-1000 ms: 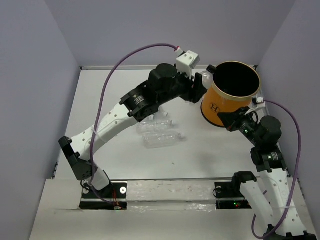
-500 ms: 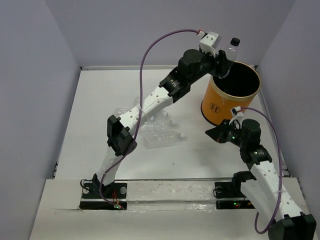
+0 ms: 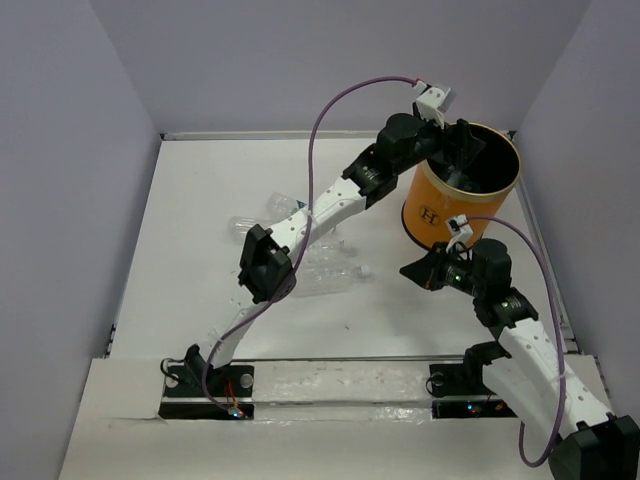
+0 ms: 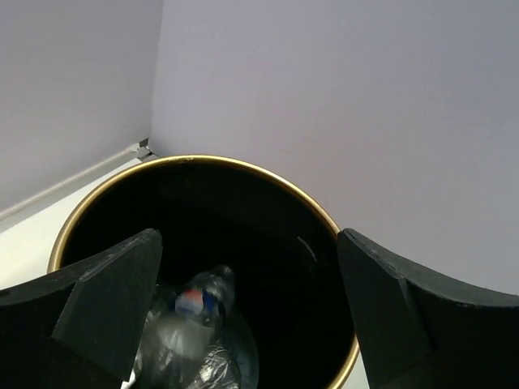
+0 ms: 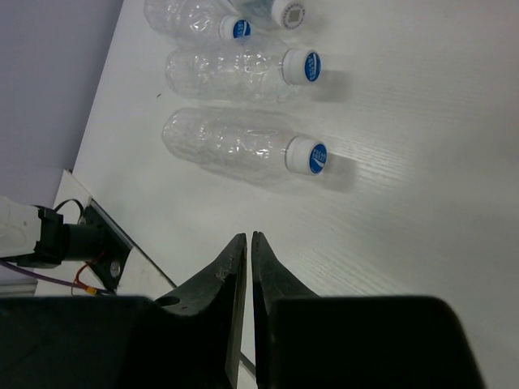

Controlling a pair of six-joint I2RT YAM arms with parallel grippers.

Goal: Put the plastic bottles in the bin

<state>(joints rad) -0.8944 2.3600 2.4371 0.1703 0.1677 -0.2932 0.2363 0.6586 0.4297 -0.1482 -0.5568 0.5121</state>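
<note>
Hovering over the bin [image 3: 432, 212], the left fingers [image 3: 463, 150] stand spread wide and hold nothing; in the left wrist view one dark finger shows at either side of the bin's black inside; a clear bottle [image 4: 199, 306] with a red-and-blue label lies down in the bin, below and between the fingers, touching neither; more crinkled clear plastic lies against it. Right fingers [image 5: 242, 245] pressed together, empty, above the desk [image 5: 405, 121] near the bin's foot; three capped bottles [image 5: 235, 146] lie on their sides in a row on the desk ahead of those tips, well apart from them; a fourth cap [image 5: 289, 13] shows at the frame edge.
</note>
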